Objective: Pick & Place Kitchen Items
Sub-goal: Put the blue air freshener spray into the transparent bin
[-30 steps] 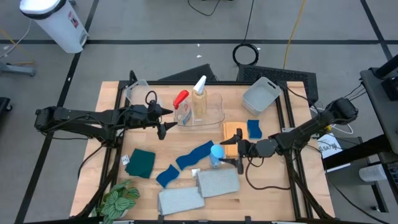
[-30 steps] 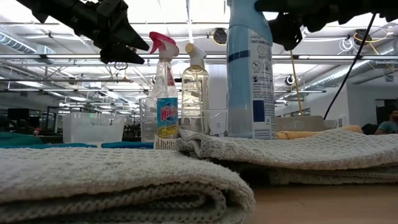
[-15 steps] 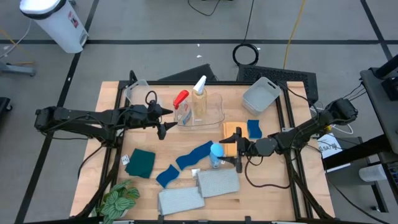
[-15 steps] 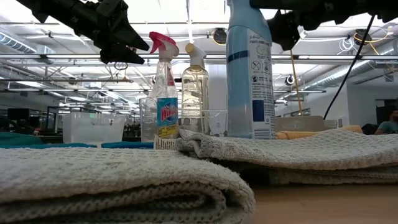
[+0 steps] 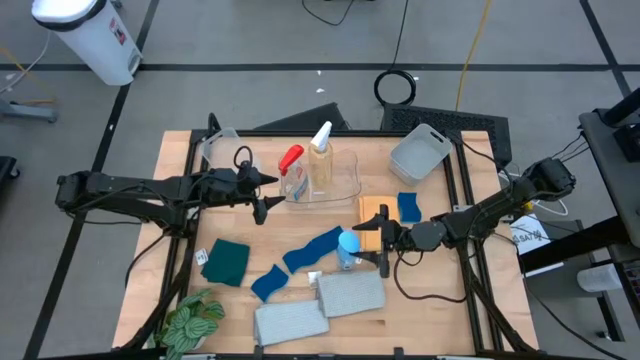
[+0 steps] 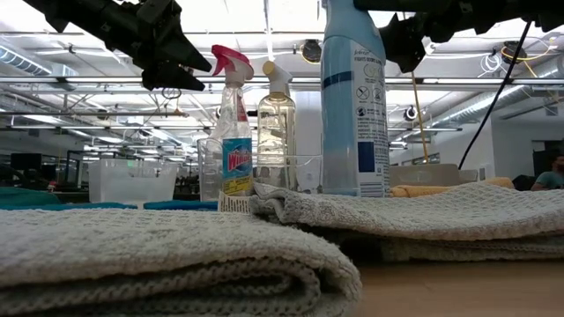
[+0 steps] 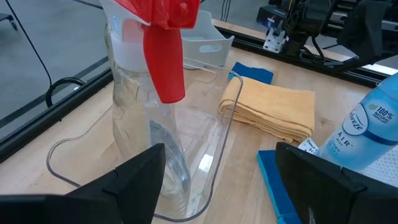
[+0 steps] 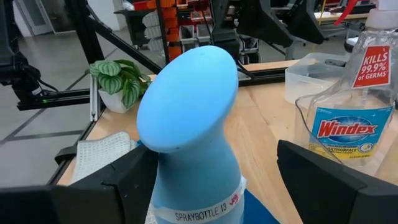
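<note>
The red-trigger bottle [image 5: 292,170] and the white-trigger bottle [image 5: 320,150] stand upright in a clear tub [image 5: 345,180] at the table's far middle. My left gripper [image 5: 266,197] hovers open just left of that tub, facing the red-trigger bottle [image 7: 149,93]. The blue-capped bottle [image 5: 348,247] stands upright on the table. My right gripper [image 5: 376,245] is open at its right. In the right wrist view, its fingers [image 8: 124,186] stand either side of the blue cap [image 8: 189,118], with gaps showing.
An orange folded cloth [image 5: 372,210] and a blue sponge [image 5: 409,207] lie behind my right gripper. Blue cloths [image 5: 312,247], a teal cloth [image 5: 227,262] and two grey towels [image 5: 350,293] lie near the front. A plant [image 5: 190,325] sits front left, a grey tub [image 5: 420,152] far right.
</note>
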Motion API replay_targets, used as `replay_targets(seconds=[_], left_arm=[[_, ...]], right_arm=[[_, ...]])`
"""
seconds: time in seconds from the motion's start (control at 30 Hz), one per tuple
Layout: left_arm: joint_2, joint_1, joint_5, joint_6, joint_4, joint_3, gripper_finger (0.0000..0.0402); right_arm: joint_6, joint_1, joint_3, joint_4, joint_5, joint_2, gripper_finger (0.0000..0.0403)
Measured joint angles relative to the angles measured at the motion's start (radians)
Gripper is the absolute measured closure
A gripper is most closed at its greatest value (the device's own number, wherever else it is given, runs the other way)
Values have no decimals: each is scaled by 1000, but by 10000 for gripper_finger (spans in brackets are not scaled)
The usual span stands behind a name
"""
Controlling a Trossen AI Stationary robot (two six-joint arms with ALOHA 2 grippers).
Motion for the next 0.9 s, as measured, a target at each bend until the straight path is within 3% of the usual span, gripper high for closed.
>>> replay_targets(seconds=[0.37, 0.9], left_arm=[[0, 0, 0, 0, 0, 0, 94], [0, 0, 0, 0, 0, 0, 94]], right_arm=[[15, 0, 37, -8, -50, 28, 110], [-36, -16, 166, 22, -6, 172, 110]])
